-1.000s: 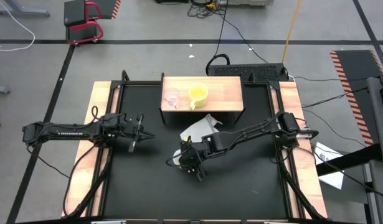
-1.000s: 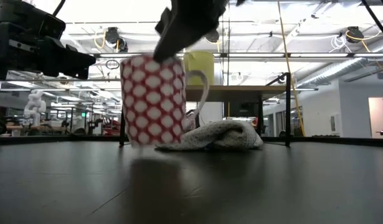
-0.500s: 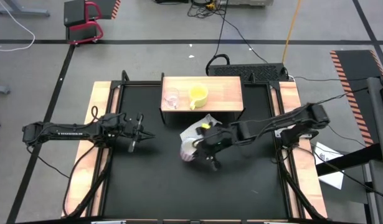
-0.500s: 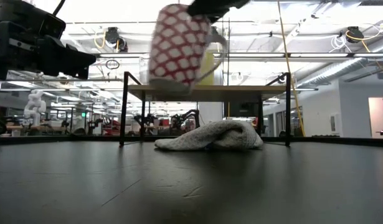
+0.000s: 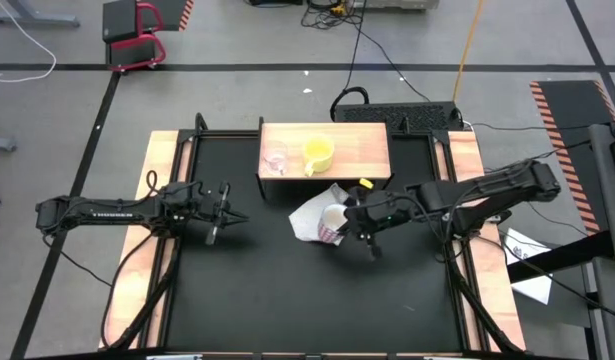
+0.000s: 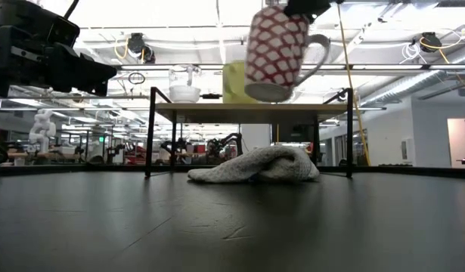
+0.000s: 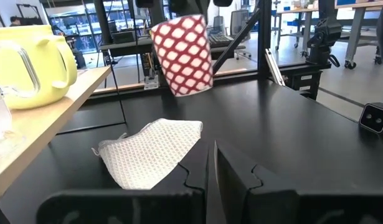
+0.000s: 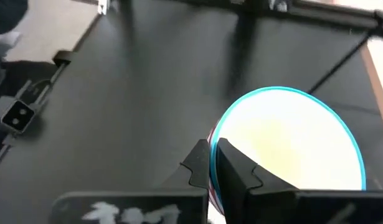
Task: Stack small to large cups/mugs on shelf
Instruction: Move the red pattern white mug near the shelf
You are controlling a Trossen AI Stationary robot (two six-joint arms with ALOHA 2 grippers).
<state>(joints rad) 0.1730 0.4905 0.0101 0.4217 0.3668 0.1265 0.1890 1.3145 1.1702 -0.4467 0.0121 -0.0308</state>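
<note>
The white patterned mug, red with a white lattice, hangs clear of the desk, tilted, its rim clamped in the closed jaws of the right gripper; it hangs directly above the grey-white cloth and just in front of the shelf. Beyond those jaws, on the shelf's light-wood top, the yellow cup stands beside the tiny clear glass cup, the two close but apart. Well off to the side, the left gripper hangs over the desk, jaws narrow and holding nothing.
</note>
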